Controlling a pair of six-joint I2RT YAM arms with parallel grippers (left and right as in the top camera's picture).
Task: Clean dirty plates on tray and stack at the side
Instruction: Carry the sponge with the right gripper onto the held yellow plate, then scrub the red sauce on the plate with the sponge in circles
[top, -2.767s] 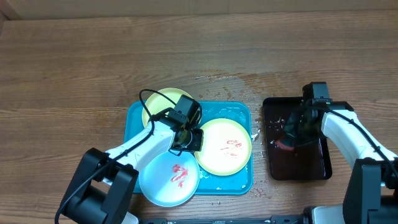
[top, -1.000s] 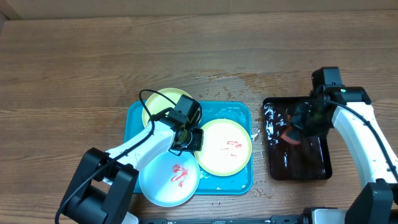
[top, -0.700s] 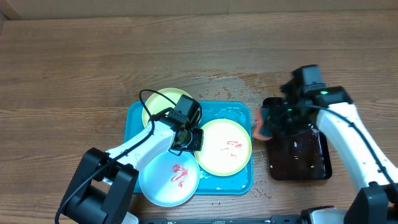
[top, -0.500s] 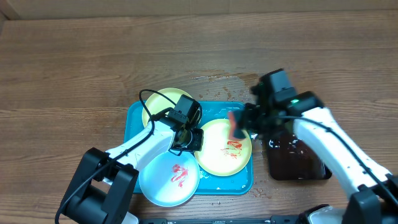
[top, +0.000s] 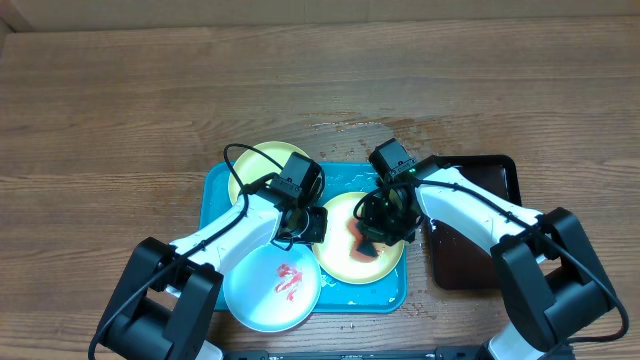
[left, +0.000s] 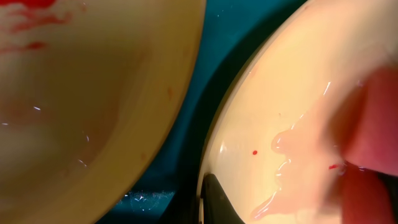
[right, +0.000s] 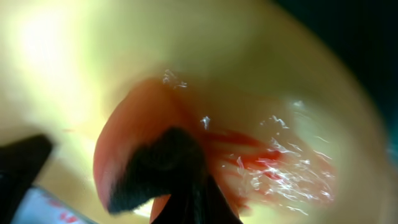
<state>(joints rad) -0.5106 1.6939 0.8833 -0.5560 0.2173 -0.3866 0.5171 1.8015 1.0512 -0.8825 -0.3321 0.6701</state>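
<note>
A large turquoise-blue rectangular plastic tray (top: 215, 200) lies on the wooden bench (top: 150, 100) and carries all three plates. A round yellow-green-rimmed plastic plate with a white centre (top: 338, 252) fills its right half. A second yellow-green-rimmed plate (top: 255, 170) sits at the back left corner, its far edge over the tray's rim. A pale blue round plastic plate (top: 255, 292) with a red smear sits at the front left, hanging over the tray's near edge.

The right gripper (top: 383, 225) is down over the right-hand plate. Its jaws are closed on a reddish-pink soft pad (right: 137, 124), probably a sponge, which is pressed against the plate's centre. In the right wrist view, wet red streaks (right: 273, 168) glisten on the plate just beside the pad.

The left gripper (top: 303, 222) sits at the left rim of that same plate, between it and the back plate. The left wrist view shows both dark fingertips (left: 214, 199) at the plate's rim, a pinkish wet film (left: 292, 155) across the plate, and a strip of turquoise between the two yellow-green plates. These jaws are closed, most likely gripping the rim.

A smaller dark brown-black rectangular tray (top: 480, 255) lies on the bench just right of the turquoise one. Water droplets (top: 360, 128) speckle the bench behind the two trays.
</note>
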